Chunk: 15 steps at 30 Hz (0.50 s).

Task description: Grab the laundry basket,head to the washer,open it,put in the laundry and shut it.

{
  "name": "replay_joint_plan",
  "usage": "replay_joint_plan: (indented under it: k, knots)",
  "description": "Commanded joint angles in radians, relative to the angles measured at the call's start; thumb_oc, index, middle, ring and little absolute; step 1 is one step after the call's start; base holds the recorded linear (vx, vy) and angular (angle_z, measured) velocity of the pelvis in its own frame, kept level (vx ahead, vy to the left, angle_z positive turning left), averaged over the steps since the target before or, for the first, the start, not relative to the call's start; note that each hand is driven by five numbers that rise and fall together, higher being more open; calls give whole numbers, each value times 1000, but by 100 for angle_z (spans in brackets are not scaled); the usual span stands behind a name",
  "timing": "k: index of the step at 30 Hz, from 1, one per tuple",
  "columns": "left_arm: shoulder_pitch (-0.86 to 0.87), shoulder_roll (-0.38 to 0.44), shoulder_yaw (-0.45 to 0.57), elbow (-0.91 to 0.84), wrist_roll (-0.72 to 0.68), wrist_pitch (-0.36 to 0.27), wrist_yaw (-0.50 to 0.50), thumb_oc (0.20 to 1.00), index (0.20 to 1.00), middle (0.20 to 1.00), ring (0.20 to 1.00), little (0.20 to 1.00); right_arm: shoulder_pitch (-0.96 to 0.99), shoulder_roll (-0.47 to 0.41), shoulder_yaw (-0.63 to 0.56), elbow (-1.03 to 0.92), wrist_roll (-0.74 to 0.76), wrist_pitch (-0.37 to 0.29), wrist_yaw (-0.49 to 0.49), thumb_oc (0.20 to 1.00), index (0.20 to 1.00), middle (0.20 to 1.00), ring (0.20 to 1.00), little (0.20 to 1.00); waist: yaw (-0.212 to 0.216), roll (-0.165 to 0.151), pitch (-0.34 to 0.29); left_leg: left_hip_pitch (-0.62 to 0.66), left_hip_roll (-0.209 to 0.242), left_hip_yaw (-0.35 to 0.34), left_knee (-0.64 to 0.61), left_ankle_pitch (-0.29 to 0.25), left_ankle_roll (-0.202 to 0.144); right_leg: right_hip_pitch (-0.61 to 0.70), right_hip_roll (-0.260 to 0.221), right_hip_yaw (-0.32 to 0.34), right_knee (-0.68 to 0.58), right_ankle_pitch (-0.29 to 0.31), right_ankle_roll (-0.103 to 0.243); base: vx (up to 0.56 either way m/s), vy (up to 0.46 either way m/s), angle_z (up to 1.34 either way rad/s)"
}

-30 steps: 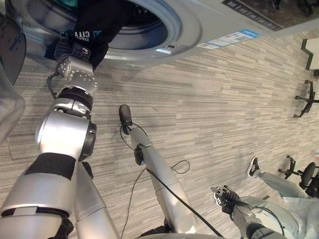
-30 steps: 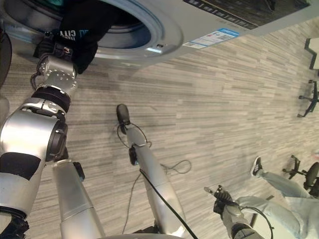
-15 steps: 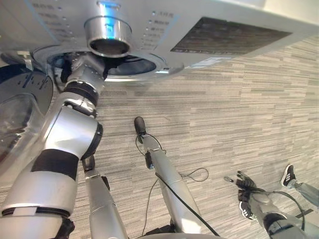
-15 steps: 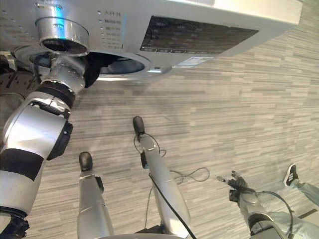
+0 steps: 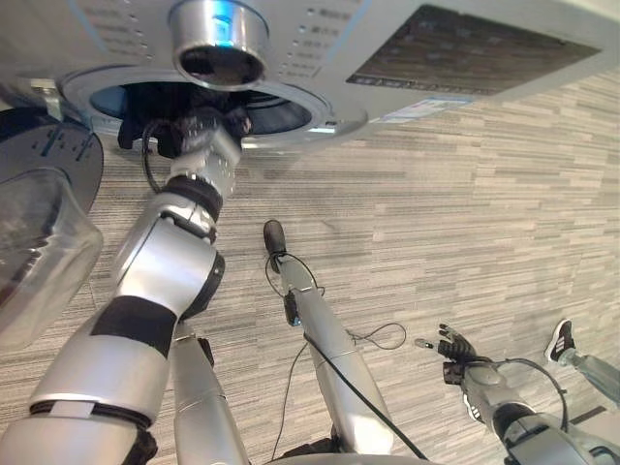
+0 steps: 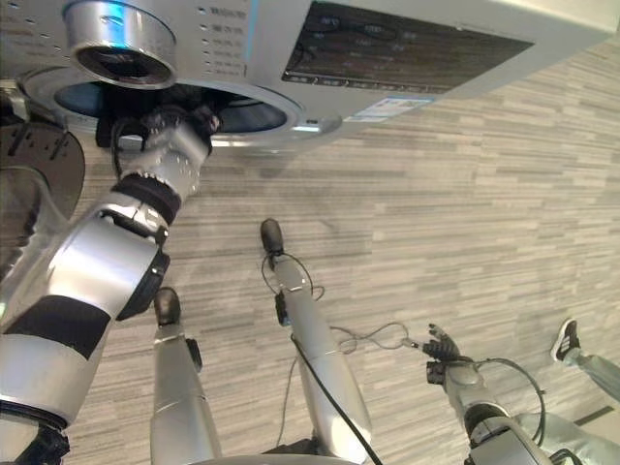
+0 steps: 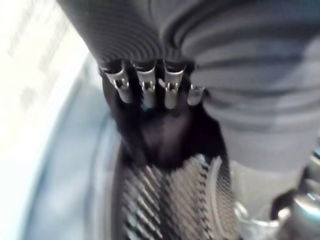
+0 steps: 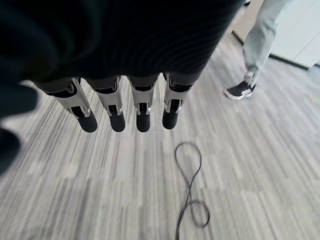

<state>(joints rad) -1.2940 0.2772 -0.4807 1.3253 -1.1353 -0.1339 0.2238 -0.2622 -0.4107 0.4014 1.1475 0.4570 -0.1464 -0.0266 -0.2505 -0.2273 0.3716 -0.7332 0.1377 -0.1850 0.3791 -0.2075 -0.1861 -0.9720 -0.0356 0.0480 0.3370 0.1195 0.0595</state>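
The silver washer [image 5: 320, 48] stands ahead with its round opening [image 5: 276, 108] uncovered and its glass door [image 5: 39, 242] swung out to the left. My left hand [image 5: 197, 133] is at the front rim of the opening. In its wrist view the left hand [image 7: 225, 55] points into the drum, where a black garment [image 7: 165, 135] lies against the perforated metal wall [image 7: 165, 200]. My right hand [image 5: 450, 344] hangs low on the right, open, its straight fingers [image 8: 142, 112] over the floor and holding nothing.
A big round knob [image 5: 218, 39] and a dark control panel [image 5: 465, 48] sit on the washer's top. A person stands at the right: a shoe [image 5: 560, 339] shows there, and a trouser leg [image 8: 260, 40] and shoe [image 8: 240, 90] beyond my right hand.
The camera has tilted, so the picture shifted. The black garment that hung over the washer's rim one second ago is now partly inside the drum. My left hand has drawn back to the rim.
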Motion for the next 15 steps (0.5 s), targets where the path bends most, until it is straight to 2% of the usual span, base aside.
replay_joint_plan:
  k: [1, 4, 6, 9, 10, 13, 15]
  knots:
    - [2, -106, 47, -74, 138, -75, 43, 1000, 1000, 1000, 1000, 1000, 44, -44, 19, 7, 10, -8, -29, 1000, 1000, 1000, 1000, 1000, 3, 54, 66, 24, 71, -144, -75, 169, 28, 68, -132, 27, 38, -63, 129, -14, -22, 20]
    - [149, -161, 28, -186, 176, -108, 55, 1000, 1000, 1000, 1000, 1000, 42, -35, 9, -13, 16, -13, -34, 1000, 1000, 1000, 1000, 1000, 34, 71, 78, 77, 64, -150, -120, 189, 30, 107, -148, 16, 41, -71, 127, 3, -36, 29]
    - [302, -181, 0, -320, 178, -133, 51, 1000, 1000, 1000, 1000, 1000, 44, -38, -1, -23, 9, -11, -43, 1000, 1000, 1000, 1000, 1000, 67, 100, 88, 131, 58, -150, -172, 218, 29, 150, -166, 6, 40, -79, 126, 6, 8, 25]
    - [389, -189, -21, -395, 177, -140, 44, 1000, 1000, 1000, 1000, 1000, 56, -43, -10, -32, 2, -13, -50, 1000, 1000, 1000, 1000, 1000, 84, 117, 88, 158, 60, -154, -206, 238, 28, 170, -176, -4, 38, -81, 126, 5, 10, 16]
    - [389, -189, -21, -395, 177, -140, 44, 1000, 1000, 1000, 1000, 1000, 56, -43, -10, -32, 2, -13, -50, 1000, 1000, 1000, 1000, 1000, 84, 117, 88, 158, 60, -153, -206, 238, 28, 170, -176, -4, 38, -81, 126, 6, 17, 15]
    - [513, -202, -56, -466, 149, -129, 5, 1000, 1000, 1000, 1000, 1000, 62, -48, -20, -30, -12, -10, -63, 1000, 1000, 1000, 1000, 1000, 110, 156, 78, 209, 58, -160, -272, 277, 24, 223, -186, -16, 15, -81, 125, 29, 27, 11]
    - [568, -227, -61, -400, 137, -102, -26, 1000, 1000, 1000, 1000, 1000, 51, -38, -26, 9, -21, 2, -68, 1000, 1000, 1000, 1000, 1000, 135, 189, 58, 262, 78, -169, -370, 338, 6, 279, -187, -41, 6, -101, 125, 55, 19, 13]
